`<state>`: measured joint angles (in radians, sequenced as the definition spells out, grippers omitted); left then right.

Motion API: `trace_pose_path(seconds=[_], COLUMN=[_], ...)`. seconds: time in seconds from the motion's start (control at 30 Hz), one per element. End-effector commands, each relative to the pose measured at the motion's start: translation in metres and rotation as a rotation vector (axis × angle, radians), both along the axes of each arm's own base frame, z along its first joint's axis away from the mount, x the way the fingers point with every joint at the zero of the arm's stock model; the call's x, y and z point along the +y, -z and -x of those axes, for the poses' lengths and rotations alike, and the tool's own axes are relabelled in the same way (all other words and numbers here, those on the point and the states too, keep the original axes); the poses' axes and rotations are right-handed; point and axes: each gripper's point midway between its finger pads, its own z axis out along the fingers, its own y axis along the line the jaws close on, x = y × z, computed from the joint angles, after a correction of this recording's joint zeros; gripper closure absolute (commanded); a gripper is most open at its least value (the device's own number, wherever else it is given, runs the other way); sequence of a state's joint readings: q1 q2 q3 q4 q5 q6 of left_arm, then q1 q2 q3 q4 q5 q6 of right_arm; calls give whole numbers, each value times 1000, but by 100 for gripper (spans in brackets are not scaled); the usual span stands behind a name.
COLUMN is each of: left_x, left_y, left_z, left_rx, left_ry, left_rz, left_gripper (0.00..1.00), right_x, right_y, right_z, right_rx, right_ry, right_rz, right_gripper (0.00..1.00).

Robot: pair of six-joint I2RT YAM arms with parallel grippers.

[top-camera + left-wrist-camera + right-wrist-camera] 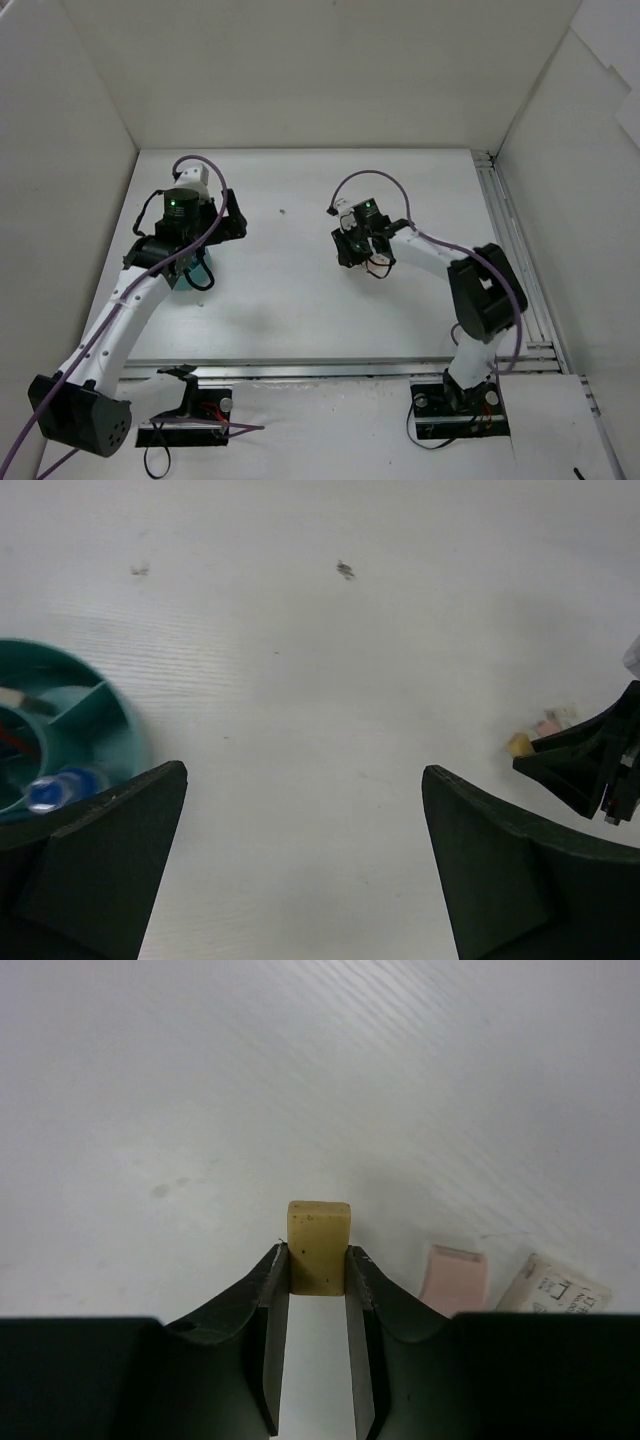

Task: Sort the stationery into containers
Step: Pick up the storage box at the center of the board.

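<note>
My right gripper point(318, 1262) is shut on a tan eraser point(319, 1238), pinched upright between its fingertips just above the table. A pink eraser point(457, 1276) and a white labelled eraser point(556, 1287) lie right of it. My left gripper point(305, 790) is open and empty over bare table. The teal bowl point(112, 728) is at its left, with dividers inside and a blue-capped tube point(52, 791) and a red pen in it. In the top view the bowl point(192, 273) is mostly hidden under the left gripper point(192, 235); the right gripper point(362, 250) is mid-table.
White walls enclose the table on three sides. A metal rail point(512, 250) runs along the right edge. The right gripper point(585, 765) shows at the right of the left wrist view, with the erasers point(535, 735) beside it.
</note>
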<state>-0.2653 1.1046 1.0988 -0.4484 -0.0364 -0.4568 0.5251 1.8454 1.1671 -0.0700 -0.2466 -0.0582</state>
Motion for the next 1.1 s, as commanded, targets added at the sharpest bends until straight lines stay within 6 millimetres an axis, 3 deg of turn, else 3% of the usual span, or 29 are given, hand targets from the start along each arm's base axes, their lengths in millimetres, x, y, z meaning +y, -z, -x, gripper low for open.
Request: trace_pose_path(seconds=[0.0,0.07,0.2,0.23,0.37,0.67,0.8,0.93,1.03,1.07], left_x=[-52,-83,-120,-125,-157,-180,-192,-199,-203,-204], left_y=[-18,-11,-4,5,8,7,10,16,20,20], left_z=[-10,-1,3,1,13,13,16,17,19,19], left_rx=[-84,-48,-14,23,61,44,70,87,107,109], left_ry=[286,461,672,686,823,842,869,876,891,894], left_rz=[111,191,346,372,469,473,449,444,453,456], left_gripper=[0,0,0,0,0,0,4,16,30,39], right_x=[49,54,60,61,65,75,76,78,79,79], right_y=[-123,-142,-171,-174,-179,-181,-183,-194,-201,-201], right_z=[15,30,55,58,63,65,57,54,52,51], right_rx=[-340,-391,-458,-461,-465,-473,-496,-532,-553,-554], right_ry=[-280,-352,-460,-473,-500,-531,-502,-489,-477,-466], right_rz=[-342,-425,-494,-499,-503,-474,-455,-480,-491,-492], right_gripper=[97,95,94,94,94,94,93,93,93,92])
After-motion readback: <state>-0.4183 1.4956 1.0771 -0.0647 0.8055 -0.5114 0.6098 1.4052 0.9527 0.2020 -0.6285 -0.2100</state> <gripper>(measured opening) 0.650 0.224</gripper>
